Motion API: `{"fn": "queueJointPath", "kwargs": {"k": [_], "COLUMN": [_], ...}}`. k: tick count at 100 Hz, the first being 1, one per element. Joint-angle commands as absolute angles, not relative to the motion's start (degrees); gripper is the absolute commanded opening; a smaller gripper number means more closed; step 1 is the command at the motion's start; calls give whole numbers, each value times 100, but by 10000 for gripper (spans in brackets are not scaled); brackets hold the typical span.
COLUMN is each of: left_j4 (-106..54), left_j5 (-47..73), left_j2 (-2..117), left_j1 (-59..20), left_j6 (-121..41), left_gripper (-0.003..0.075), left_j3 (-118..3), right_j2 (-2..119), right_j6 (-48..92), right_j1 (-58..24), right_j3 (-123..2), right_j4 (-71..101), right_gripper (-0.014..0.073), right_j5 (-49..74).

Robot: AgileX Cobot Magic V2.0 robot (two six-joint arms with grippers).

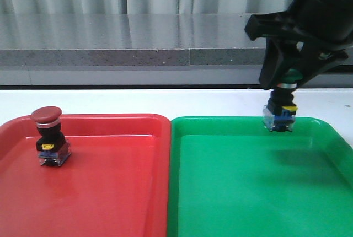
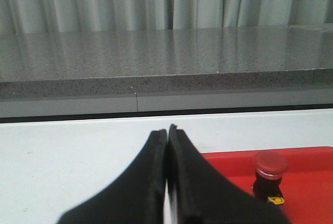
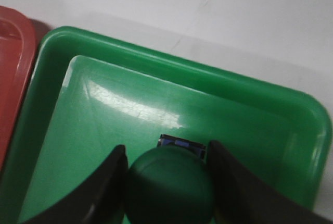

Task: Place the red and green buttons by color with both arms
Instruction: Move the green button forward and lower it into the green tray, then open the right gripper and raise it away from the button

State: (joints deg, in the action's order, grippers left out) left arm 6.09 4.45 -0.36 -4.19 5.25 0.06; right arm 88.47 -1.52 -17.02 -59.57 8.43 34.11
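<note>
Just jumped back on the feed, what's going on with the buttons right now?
The right gripper holds the green button by its cap, above the back of the green tray, not yet set down. The red button already stands upright in the red tray. The left gripper is shut and empty, back from the red tray.

red tray (image 1: pixel 110 193): glossy smooth plastic
green tray (image 1: pixel 259 193): glossy smooth plastic, faint scuffs near its 12 o'clock rim
red button (image 1: pixel 49 138): matt dark-red cap, shiny silver metal collar, black plastic body, clear plastic base
green button (image 3: pixel 169 185): smooth, dull-sheen plastic cap
left gripper (image 2: pixel 167 133): matt black fingers
table (image 1: pixel 138 102): smooth matt white
ledge (image 1: pixel 110 55): speckled grey stone look, polished top
</note>
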Motion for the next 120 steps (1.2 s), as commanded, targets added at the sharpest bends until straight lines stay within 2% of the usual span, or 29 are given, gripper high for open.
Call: {"fn": "queueJointPath", "kwargs": {"k": [1, 22, 88, 105, 120], "left_j4": [604, 604, 604, 604, 604], "left_j5": [-78, -78, -78, -78, -78], "left_j2": [-202, -202, -202, -202, -202], "left_j1": [-398, -398, -398, -398, -398], "left_j6": [567, 567, 567, 567, 567], "left_gripper": [-19, -20, -19, -19, -19], "left_j3": [254, 254, 254, 254, 254], "right_j2": [8583, 8636, 9308, 9366, 9366], "right_j6": [-297, -377, -414, -414, -421], "right_j1": [-1858, -1886, -1886, -1893, -1893], "right_j3": [-5930, -5633, -5466, -5458, -5458], "right_j4": [834, 834, 834, 834, 847], "right_gripper": [251, 251, 253, 309, 419], "right_j5": [2835, 2260, 1992, 2016, 2023]}}
